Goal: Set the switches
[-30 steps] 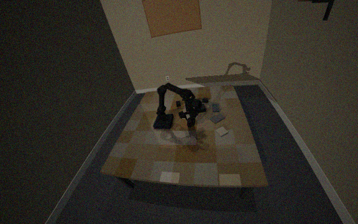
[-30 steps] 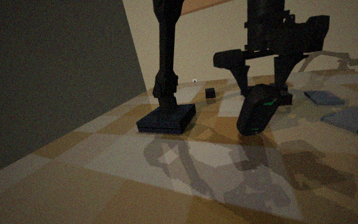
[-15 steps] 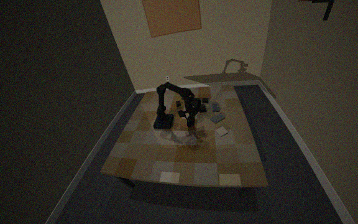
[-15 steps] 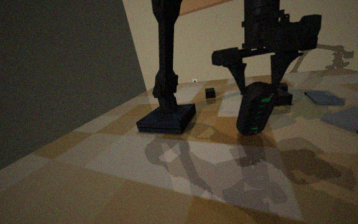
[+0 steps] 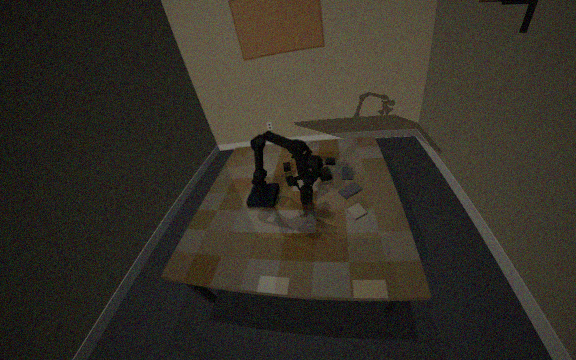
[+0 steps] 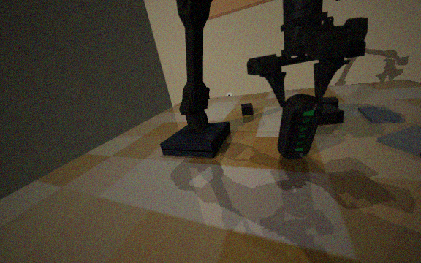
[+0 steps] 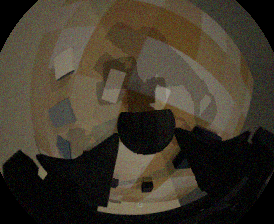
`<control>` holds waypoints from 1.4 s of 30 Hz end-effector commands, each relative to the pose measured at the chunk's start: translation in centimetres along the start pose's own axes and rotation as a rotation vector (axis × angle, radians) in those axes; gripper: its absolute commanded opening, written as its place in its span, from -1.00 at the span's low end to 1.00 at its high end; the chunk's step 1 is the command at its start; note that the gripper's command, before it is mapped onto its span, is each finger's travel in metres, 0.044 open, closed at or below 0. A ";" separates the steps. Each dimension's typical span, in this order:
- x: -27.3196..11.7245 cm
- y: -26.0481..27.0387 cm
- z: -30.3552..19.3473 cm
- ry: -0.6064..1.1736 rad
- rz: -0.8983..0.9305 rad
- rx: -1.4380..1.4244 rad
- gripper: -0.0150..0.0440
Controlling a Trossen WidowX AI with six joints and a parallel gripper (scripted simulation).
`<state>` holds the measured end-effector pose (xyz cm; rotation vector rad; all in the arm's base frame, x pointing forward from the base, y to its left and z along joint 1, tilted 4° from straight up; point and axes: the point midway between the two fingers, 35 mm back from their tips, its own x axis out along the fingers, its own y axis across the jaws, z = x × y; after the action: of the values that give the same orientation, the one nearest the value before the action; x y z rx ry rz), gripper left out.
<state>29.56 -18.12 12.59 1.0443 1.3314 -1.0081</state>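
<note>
The dark grey controller unit (image 5: 306,195) (image 6: 294,128) (image 7: 146,134) stands steeply on end between my fingers. Its switch face is turned to the right in the exterior view, where a column of green switch ends (image 6: 308,113) shows. The individual settings are too small and dark to read. The label on the underside is not visible. My gripper (image 6: 300,102) (image 7: 148,133) points down and is shut on the unit, one finger on each side near its upper end. The unit's lower end is at or just above the bench; I cannot tell whether it touches.
Blue-grey plates (image 5: 350,190) (image 6: 413,139) (image 7: 62,112) and a pale plate (image 5: 357,211) (image 7: 64,63) lie to the right in the top view. Small black blocks (image 5: 287,166) (image 6: 247,109) (image 7: 147,186) stand behind. The arm's base (image 5: 263,195) (image 6: 196,142) is left of the unit.
</note>
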 end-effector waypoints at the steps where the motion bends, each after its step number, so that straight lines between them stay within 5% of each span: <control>1: 0.4 -0.1 -0.8 0.014 -0.004 0.003 0.65; 42: 0.3 0.0 -5.1 0.018 -0.004 0.003 0.65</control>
<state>28.52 -13.63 12.83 1.0484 1.3339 -1.0030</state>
